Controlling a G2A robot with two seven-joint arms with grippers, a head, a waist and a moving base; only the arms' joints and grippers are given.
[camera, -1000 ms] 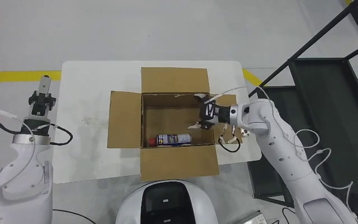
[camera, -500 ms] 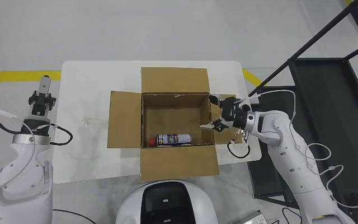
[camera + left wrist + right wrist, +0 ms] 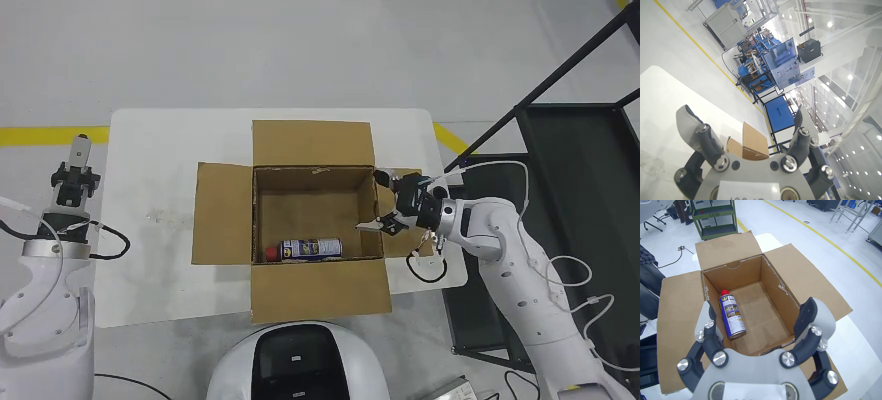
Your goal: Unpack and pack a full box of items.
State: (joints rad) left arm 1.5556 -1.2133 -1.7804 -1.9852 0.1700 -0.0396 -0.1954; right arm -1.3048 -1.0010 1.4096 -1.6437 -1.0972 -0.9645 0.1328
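A white table point(image 3: 160, 150) with rounded corners is carrying 1 open cardboard box point(image 3: 300, 205), which is sitting at its middle with 4 flaps spreading outward. The box is lying just below and ahead of the fingers point(image 3: 807, 315) of the right gripper point(image 3: 372, 203), and well apart from the fingers point(image 3: 689, 121) of the left gripper point(image 3: 743, 108).

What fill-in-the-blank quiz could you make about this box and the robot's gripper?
1. The can in the box has a ____ cap.
2. The can lies on its ____.
3. The right gripper, at the box's rim, is ____ and holds nothing.
4. The box stands on a ____ table.
Missing words: red; side; open; white.
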